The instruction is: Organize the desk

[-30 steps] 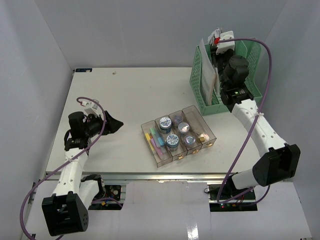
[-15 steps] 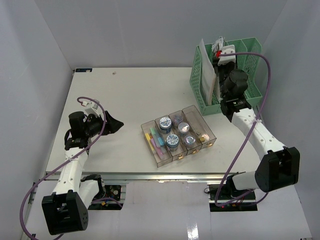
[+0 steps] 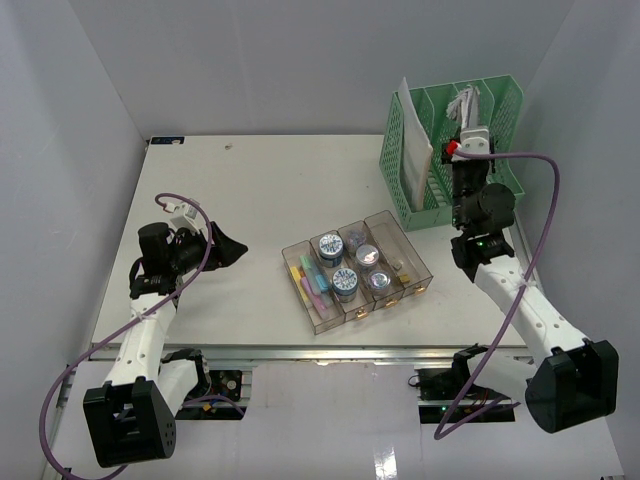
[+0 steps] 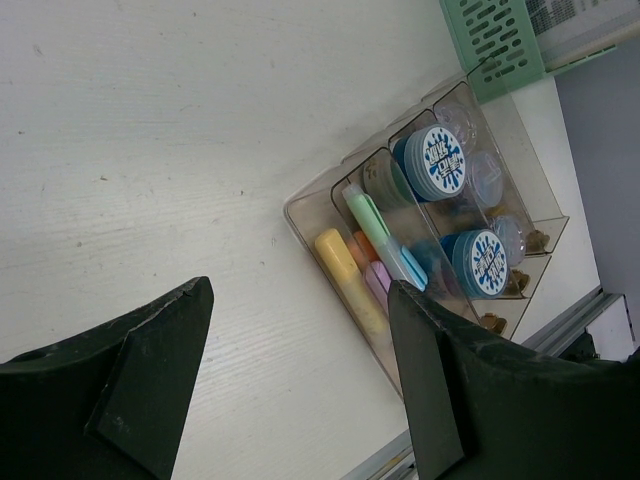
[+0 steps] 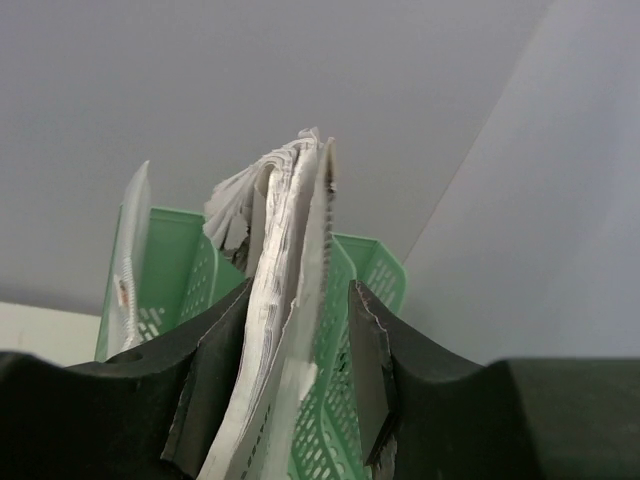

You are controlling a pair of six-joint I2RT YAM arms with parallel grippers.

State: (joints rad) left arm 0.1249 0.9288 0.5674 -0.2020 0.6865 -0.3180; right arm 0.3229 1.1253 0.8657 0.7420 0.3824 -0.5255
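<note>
The right tool pinched a stack of papers that stood up tall. The green rack sat just past it, on the far right of the desk. The left tool, wide open and empty, was far off.

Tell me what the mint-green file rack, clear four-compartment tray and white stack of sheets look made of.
Mint-green file rack: likely moulded plastic, matte; perforated walls, uniform colour.
Clear four-compartment tray: transparent hard plastic, probably acrylic; contents show through its walls.
White stack of sheets: paper, judging by thin layered, frayed edges and print.
</note>
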